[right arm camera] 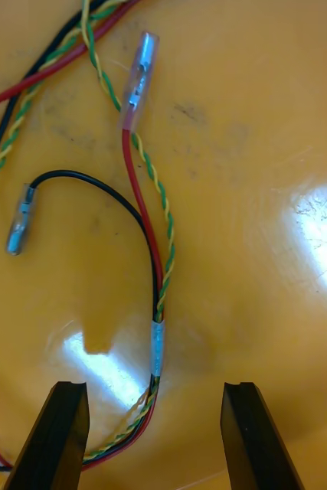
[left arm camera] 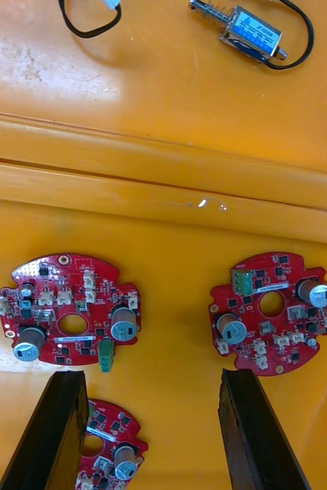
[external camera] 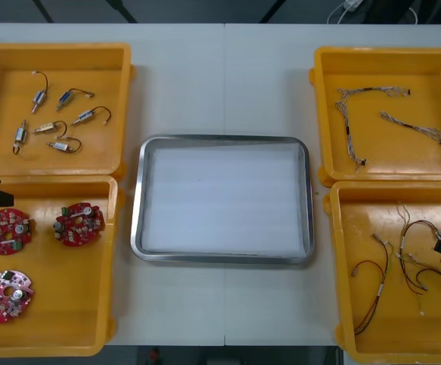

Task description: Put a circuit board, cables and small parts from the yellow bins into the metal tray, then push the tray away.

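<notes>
The metal tray [external camera: 137, 228] sits in the middle of the worktop [external camera: 228, 76], white inside and with nothing in it yet.

The right claw [right arm camera: 154, 387] hangs open, low over the lower-right yellow bin [external camera: 433, 342]. Its fingers are spread to either side of a cable bundle [right arm camera: 158, 306] made of a red strand, a black strand and a yellow-green twist, bound by a pale taped band [right arm camera: 157, 348]. The bundle looks feather-light and limp to me. I'd expect it to droop and trail once lifted, and its loose sleeved ends could drag the neighbouring wires along. The taped band lies right between the fingers and seems the best place to pinch, since every strand is gathered there.

The left claw [left arm camera: 152, 375] is open too, over the lower-left yellow bin [external camera: 61, 319], where three circuit boards [left arm camera: 274, 310] lie flat. Two of them rest just beyond the fingertips, one towards each finger. The third board [left arm camera: 113, 455] is partly tucked under one finger. The boards strike me as stiff and light but delicate, because they are studded with little cans and connectors. I'd take one by its bare red rim rather than by those parts. On that glossy bin floor a board may well skid before the fingers bite.
</notes>
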Controlling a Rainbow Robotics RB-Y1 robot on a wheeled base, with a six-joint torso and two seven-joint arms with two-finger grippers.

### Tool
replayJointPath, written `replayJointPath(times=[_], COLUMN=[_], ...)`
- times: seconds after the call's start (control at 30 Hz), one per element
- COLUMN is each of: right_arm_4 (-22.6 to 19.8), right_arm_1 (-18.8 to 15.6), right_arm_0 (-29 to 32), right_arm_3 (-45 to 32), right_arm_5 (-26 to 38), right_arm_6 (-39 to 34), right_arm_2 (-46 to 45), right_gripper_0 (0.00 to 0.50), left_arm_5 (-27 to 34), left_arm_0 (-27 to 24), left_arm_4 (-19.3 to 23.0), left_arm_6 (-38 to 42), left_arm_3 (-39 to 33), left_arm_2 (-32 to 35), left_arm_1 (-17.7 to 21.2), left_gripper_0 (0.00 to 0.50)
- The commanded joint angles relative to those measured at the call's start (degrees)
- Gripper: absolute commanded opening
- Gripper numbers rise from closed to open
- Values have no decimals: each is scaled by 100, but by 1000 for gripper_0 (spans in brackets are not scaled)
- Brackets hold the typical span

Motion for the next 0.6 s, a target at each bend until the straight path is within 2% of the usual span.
replayJointPath(times=[0.03, 0.33, 0.6], right_arm_4=[165, 376, 490], right_arm_1=[14, 84, 260], right_arm_0=[29, 38, 11], right_arm_3=[102, 111, 111], right_arm_5=[-222, -293, -301], right_arm_6=[133, 106, 71], right_arm_2=[271, 376, 420], right_gripper_0=[500, 500, 500], left_arm_5=[-153, -628, -839], left_arm_0=[132, 141, 193], left_arm_4=[60, -116, -151], left_arm_6=[-1089, -1124, -1168], left_arm_3=[248, 476, 749], left_arm_2=[-86, -587, -728], left_arm_1=[196, 196, 196], left_gripper_0=[500, 500, 500])
